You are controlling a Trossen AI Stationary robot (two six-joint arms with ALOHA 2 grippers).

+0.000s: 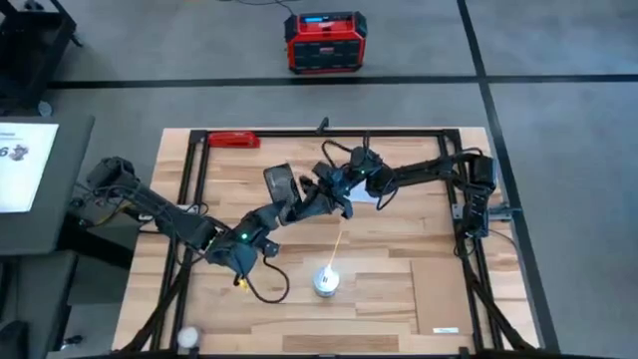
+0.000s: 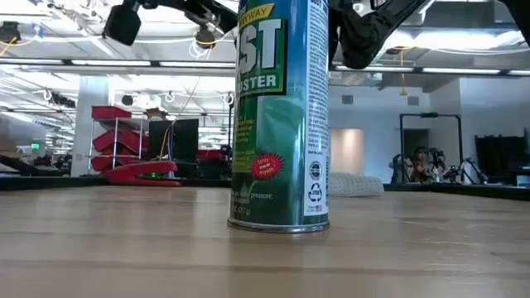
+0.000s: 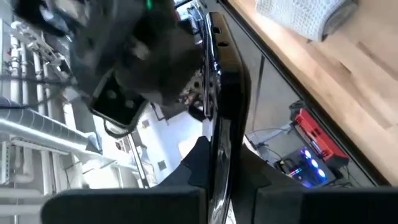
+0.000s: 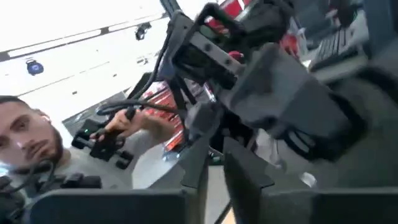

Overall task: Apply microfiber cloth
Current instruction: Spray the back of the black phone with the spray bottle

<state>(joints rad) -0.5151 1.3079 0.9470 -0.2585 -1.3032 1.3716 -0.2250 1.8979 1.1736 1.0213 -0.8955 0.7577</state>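
Two dark arms meet above the middle of the wooden table (image 1: 399, 269), their hands close together over its far half. The left hand (image 1: 317, 199) comes in from the near left and pinches the edge of a thin black phone (image 3: 219, 124) between its fingers, the phone standing on edge in the left wrist view. The right hand (image 1: 339, 191) reaches in from the far right and sits just beside the left hand, touching or nearly touching the phone; whether its fingers are spread or pressed together cannot be told.

The microfiber cloth (image 1: 365, 196) lies on the table just behind and under the right hand, a pale patch mostly hidden by the arm in the high view. In the low view it shows as a pale folded heap (image 2: 356, 184) resting on the table, and in the left wrist view as a waffle-textured bundle (image 3: 298, 15) beyond the phone.

Nearer than both hands a green spray can (image 2: 281, 116) stands upright with a thin straw on its nozzle. Its label shows the letters "ST" and "USTER", with smaller print that cannot be read. Beyond the hands a red tool (image 1: 233, 140) lies by the far table edge, and a red box (image 1: 326, 42) with a blue display sits on the floor. A person (image 4: 37, 155) shows in the right wrist view.
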